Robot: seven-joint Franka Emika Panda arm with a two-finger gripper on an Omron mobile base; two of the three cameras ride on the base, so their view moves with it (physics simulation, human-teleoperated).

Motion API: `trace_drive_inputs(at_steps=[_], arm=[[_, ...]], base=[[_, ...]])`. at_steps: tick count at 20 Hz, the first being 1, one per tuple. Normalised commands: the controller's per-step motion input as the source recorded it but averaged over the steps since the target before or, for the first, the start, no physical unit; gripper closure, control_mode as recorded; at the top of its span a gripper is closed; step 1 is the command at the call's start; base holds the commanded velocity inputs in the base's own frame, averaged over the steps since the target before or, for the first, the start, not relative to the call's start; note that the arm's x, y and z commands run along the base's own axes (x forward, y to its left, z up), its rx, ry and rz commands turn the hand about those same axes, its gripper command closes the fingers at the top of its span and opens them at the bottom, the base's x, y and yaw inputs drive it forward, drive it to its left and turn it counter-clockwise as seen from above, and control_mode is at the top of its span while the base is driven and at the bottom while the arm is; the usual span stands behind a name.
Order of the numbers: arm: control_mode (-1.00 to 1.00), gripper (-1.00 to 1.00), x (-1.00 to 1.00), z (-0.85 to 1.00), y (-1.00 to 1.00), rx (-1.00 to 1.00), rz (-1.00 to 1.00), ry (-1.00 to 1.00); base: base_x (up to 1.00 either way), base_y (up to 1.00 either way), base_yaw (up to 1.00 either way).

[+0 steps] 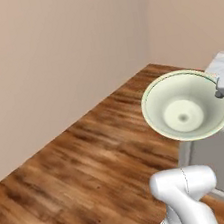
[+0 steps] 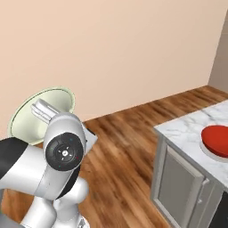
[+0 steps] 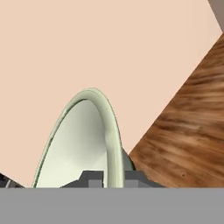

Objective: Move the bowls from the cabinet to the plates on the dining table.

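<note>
The pale cream-green bowl [image 1: 186, 106] hangs in the air, tipped on edge, with its hollow facing the left base camera. My gripper [image 3: 113, 177] is shut on its rim, one finger on each side of the wall. In the right base view the same bowl [image 2: 31, 116] shows behind my arm, with the gripper [image 2: 41, 110] at its edge. The glossy red bowl [image 2: 217, 139] rests on the dining table [image 2: 187, 127] at the right, a pale plate rim [image 2: 217, 156] under it. The table's marble corner [image 1: 223, 60] lies just behind the held bowl.
Wooden floor [image 1: 91, 162] stretches ahead to a plain beige wall [image 1: 51, 57]. The table's grey panelled base [image 2: 182, 187] stands close on my right. My own arm [image 2: 58, 156] rises in the foreground.
</note>
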Motion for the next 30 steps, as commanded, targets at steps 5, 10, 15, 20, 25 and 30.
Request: trace_drive_inputs(at_steps=[5, 10, 15, 20, 25, 30], arm=[[1.0, 1.0, 0.0, 0.0, 0.0, 0.0, 0.0, 0.0], [1.0, 1.0, 0.0, 0.0, 0.0, 0.0, 0.0, 0.0], [1.0, 1.0, 0.0, 0.0, 0.0, 0.0, 0.0, 0.0], [1.0, 1.0, 0.0, 0.0, 0.0, 0.0, 0.0, 0.0], [1.0, 1.0, 0.0, 0.0, 0.0, 0.0, 0.0, 0.0], [1.0, 1.0, 0.0, 0.0, 0.0, 0.0, 0.0, 0.0]], base=[[0.0, -0.23, -0.43], [0.0, -0.22, -0.44], [0.0, -0.25, -0.44], [0.0, -0.25, -0.45], [0.0, -0.28, -0.44], [0.0, -0.28, -0.43]])
